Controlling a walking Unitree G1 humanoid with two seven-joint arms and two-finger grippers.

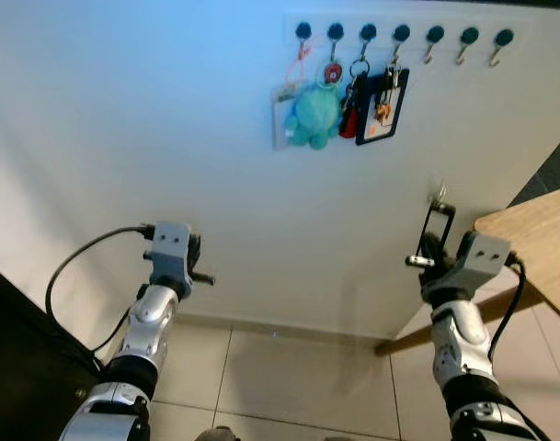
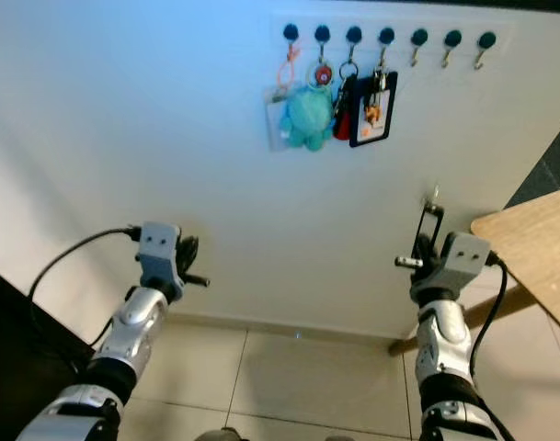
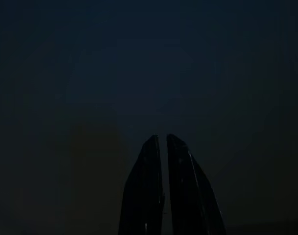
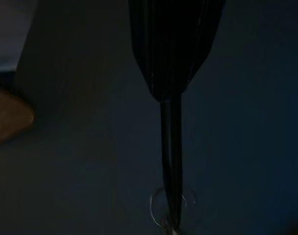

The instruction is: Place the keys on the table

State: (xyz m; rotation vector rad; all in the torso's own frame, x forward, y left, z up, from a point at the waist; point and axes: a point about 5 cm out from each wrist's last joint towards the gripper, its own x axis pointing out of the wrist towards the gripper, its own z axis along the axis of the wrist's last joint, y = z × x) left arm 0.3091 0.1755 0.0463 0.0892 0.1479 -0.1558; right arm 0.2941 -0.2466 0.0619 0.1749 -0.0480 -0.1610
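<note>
Beside the wooden surface (image 1: 537, 241), right pincer (image 1: 435, 219) clamped on a flat black object with a ring (image 4: 172, 205) at its far end (glint clearest at wrist); left pincer (image 3: 162, 188) nearly closed, holding nothing.

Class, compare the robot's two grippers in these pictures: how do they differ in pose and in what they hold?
The right gripper points sideways with a flat black object at its fingertips and a metal ring at the object's far end; the left gripper also points sideways and holds nothing. The right gripper is beside the wooden table; the left gripper is far from it. Both are shut, below the key rack.
</note>
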